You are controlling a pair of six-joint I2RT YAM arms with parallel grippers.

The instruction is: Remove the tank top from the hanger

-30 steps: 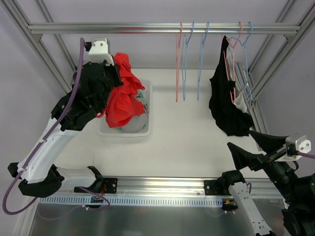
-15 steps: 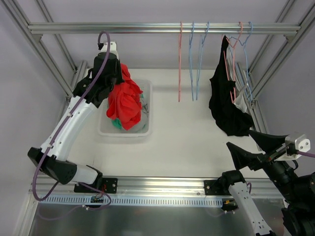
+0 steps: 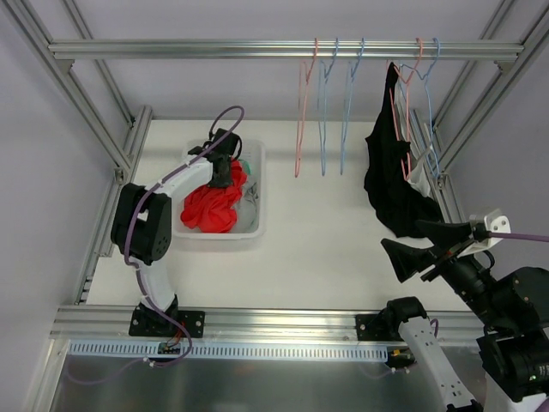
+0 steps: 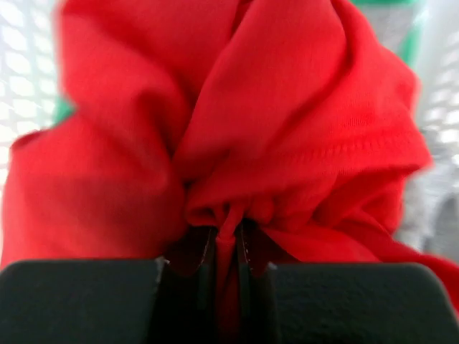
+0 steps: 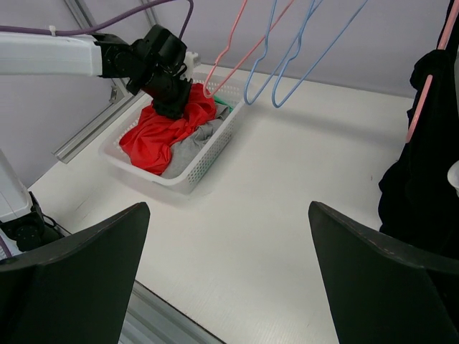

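Tank top [image 3: 208, 209] is piled in the white basket [image 3: 260, 193] over grey clothes [image 5: 192, 145], pink and blue hangers [image 3: 322, 129] nearby — pinched by the closed left end effector [image 4: 227, 240], right end effector [image 3: 403, 239] spread wide. Red, bunched, creased.

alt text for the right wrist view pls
The left gripper pinches a crumpled red fabric garment in a white plastic mesh basket on the white table. Pink and blue wire hangers hang empty above; the open right gripper frames the foreground.

White table [image 3: 326, 232] – aluminium frame rail [image 3: 214, 49] overhead – pale lilac walls [image 3: 43, 189] around.
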